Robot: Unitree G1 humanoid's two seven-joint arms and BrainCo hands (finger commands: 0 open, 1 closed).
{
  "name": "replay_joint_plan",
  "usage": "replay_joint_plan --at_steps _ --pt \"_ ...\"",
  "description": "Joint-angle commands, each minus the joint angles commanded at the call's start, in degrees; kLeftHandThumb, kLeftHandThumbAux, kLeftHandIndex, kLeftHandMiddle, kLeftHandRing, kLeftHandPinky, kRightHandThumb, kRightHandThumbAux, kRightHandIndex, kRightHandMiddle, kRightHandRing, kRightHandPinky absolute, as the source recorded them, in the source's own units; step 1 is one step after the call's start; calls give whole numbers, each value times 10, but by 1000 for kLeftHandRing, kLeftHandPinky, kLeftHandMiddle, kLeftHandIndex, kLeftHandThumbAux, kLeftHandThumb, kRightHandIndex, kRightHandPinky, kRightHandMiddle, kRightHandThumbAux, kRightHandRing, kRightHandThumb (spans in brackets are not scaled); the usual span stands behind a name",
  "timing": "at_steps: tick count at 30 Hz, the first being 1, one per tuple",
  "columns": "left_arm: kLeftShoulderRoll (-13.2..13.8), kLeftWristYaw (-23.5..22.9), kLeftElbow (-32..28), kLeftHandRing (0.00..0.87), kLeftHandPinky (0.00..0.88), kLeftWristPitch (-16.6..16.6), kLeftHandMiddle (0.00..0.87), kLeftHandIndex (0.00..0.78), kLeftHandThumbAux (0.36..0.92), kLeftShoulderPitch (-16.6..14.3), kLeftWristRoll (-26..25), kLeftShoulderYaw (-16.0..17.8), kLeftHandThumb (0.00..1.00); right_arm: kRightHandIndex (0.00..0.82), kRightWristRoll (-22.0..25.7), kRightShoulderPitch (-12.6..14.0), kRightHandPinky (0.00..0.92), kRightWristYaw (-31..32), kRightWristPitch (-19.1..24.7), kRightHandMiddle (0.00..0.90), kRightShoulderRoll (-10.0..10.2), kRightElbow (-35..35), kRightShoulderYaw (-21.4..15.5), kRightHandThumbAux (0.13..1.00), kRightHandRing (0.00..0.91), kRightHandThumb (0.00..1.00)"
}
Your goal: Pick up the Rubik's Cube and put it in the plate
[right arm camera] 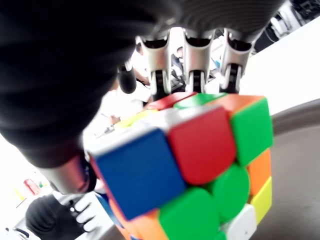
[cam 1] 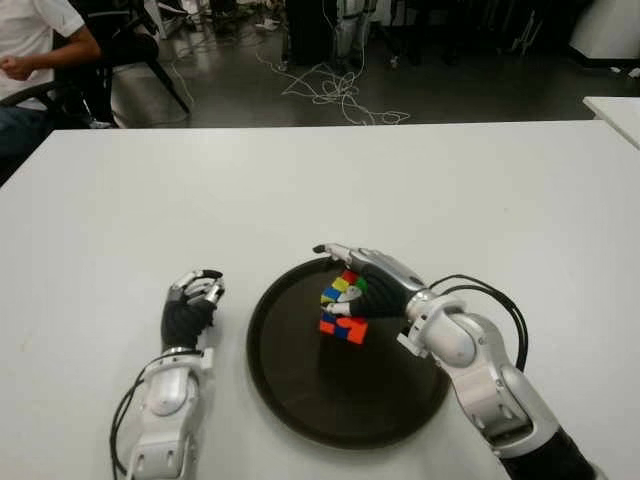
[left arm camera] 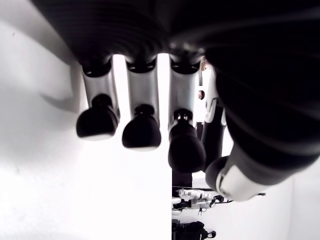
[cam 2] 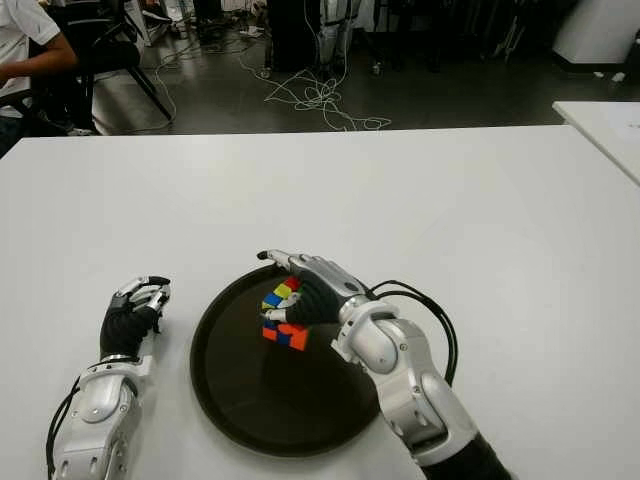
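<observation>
The Rubik's Cube (cam 1: 343,307), with yellow, blue, red and orange squares showing, is held in my right hand (cam 1: 372,283) over the dark round plate (cam 1: 300,390). The fingers stretch out beyond it; the right wrist view shows the cube (right arm camera: 185,170) close against the palm, fingers (right arm camera: 192,65) stretched out behind it. Whether the cube touches the plate floor I cannot tell. My left hand (cam 1: 192,300) shows on the white table (cam 1: 300,190) to the left of the plate, fingers curled and holding nothing.
A person sits on a chair (cam 1: 110,60) beyond the table's far left corner. Cables (cam 1: 335,95) lie on the floor behind the table. A second white table's corner (cam 1: 615,110) shows at the far right.
</observation>
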Motion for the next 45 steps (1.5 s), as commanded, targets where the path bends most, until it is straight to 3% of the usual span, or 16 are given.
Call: replay_joint_plan --at_steps 13,17,40,45 --pt "-8 5 2 820 812 -3 813 443 705 -2 -7 6 710 87 9 -1 213 0 0 263 0 5 -2 730 259 0" --pt "-8 8 0 822 817 -3 815 443 705 -2 -3 4 710 87 6 -1 233 -4 1 285 -1 2 -1 731 268 0" --pt "-9 22 -8 821 820 7 808 444 705 -1 1 -1 710 114 5 -6 165 3 6 202 -7 -4 0 779 212 0" --pt "-10 24 -8 823 817 10 812 444 704 -2 1 0 711 108 6 -7 181 8 16 220 -5 -5 0 767 228 0"
